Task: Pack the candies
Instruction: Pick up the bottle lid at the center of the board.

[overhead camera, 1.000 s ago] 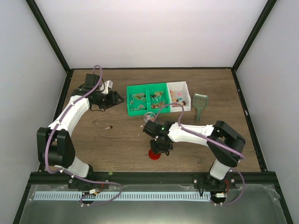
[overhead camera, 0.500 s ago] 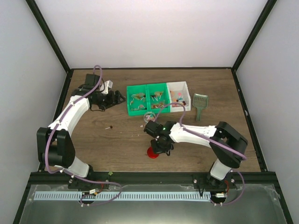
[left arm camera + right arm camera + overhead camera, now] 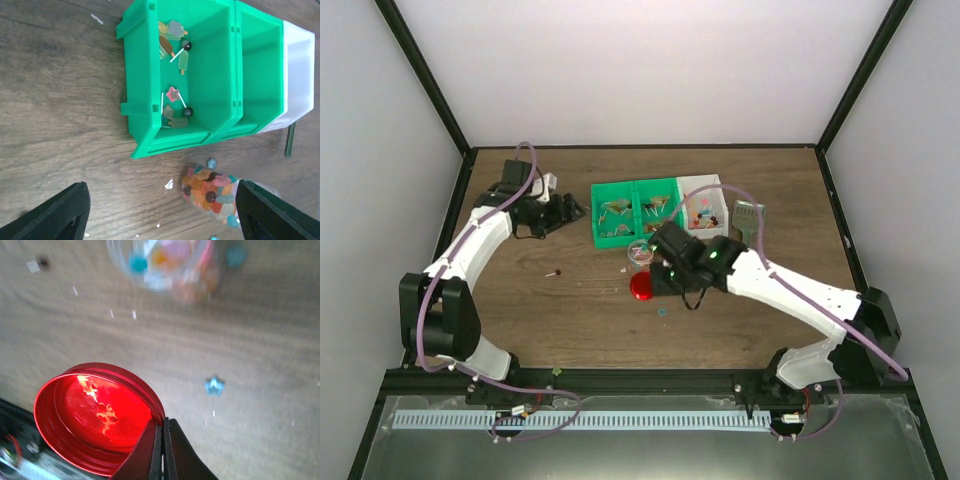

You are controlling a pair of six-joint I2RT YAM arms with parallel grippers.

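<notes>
Brown wood desk (image 3: 520, 300) carries everything. At its 10 o'clock the left gripper (image 3: 563, 211) hangs with its fingers (image 3: 55, 212) spread wide apart, holding nothing. It faces the green bins (image 3: 137, 75) at the desk's 12 o'clock. Candies (image 3: 176, 107) lie scattered in those bins, several on thin sticks. More candies fill the clear jar (image 3: 640, 252), which stands on the desk just beside the bins, at their 6 o'clock. At the jar's 6 o'clock is the red lid (image 3: 638, 290), its open side showing in the right wrist view. The right gripper (image 3: 162, 440) is clamped on its rim, fingers pressed together there. A blue star candy (image 3: 215, 386) lies loose on the wood near the lid. At the green bins' 3 o'clock, touching them, is a white bin (image 3: 704, 182). A green scoop (image 3: 750, 213) lies just beyond it.
</notes>
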